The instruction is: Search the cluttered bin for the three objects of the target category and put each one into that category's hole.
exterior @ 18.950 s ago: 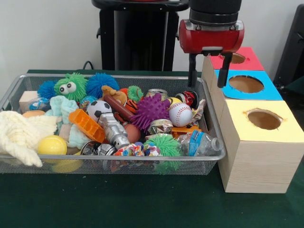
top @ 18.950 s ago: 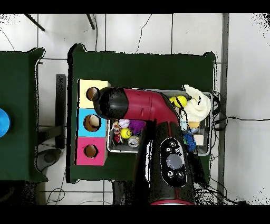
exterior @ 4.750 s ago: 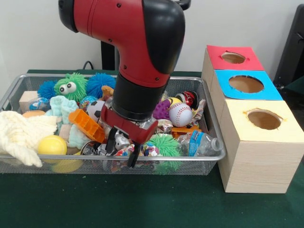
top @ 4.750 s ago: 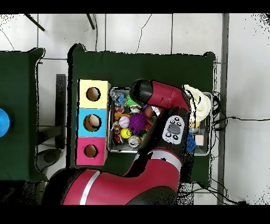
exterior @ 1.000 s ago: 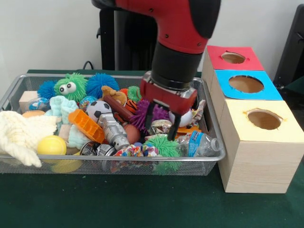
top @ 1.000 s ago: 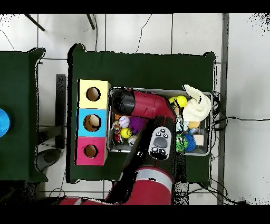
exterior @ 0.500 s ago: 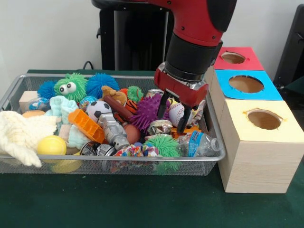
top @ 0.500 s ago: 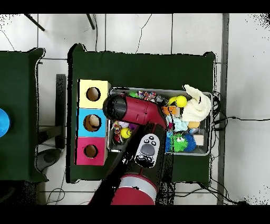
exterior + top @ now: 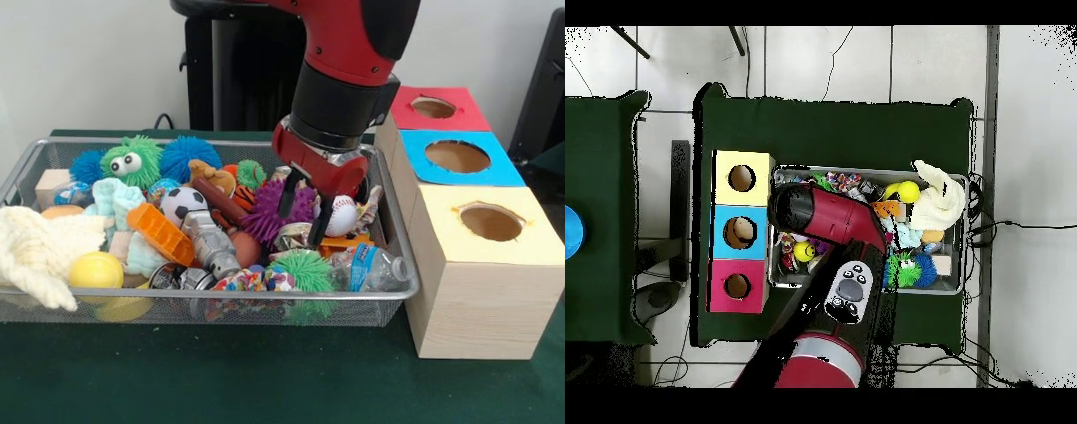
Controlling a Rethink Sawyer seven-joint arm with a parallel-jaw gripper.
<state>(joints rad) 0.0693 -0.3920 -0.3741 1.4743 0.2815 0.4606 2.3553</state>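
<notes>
Nearest the camera in the front view, along the front wall of the wire mesh bin, lie a clear plastic water bottle, a green spiky ball and a small multicoloured ball, with a yellow ball and a cream knitted cloth at the left end. Just beyond them sit a crumpled can, a silver toy and an orange block.

Over the middle of the pile hangs the gripper, its two black fingers spread apart with nothing between them. One finger stands before the purple spiky ball, the other beside the baseball; the tips hover just above the crumpled can. Whether they touch anything cannot be told.

The step in hand looks like the search-and-pick: the gripper is poised over a candidate, nothing lifted. Which category is wanted is not shown, so the target could be the can, the baseball or the purple ball. The next move calls for a straight descent onto one item, closing cleanly without dragging its neighbours, which crowd it closely.

Farther back lie a soccer ball, a green fuzzy toy with eyes and a blue fuzzy ball. To the right stands the wooden box with its yellow hole, blue hole and red hole.
</notes>
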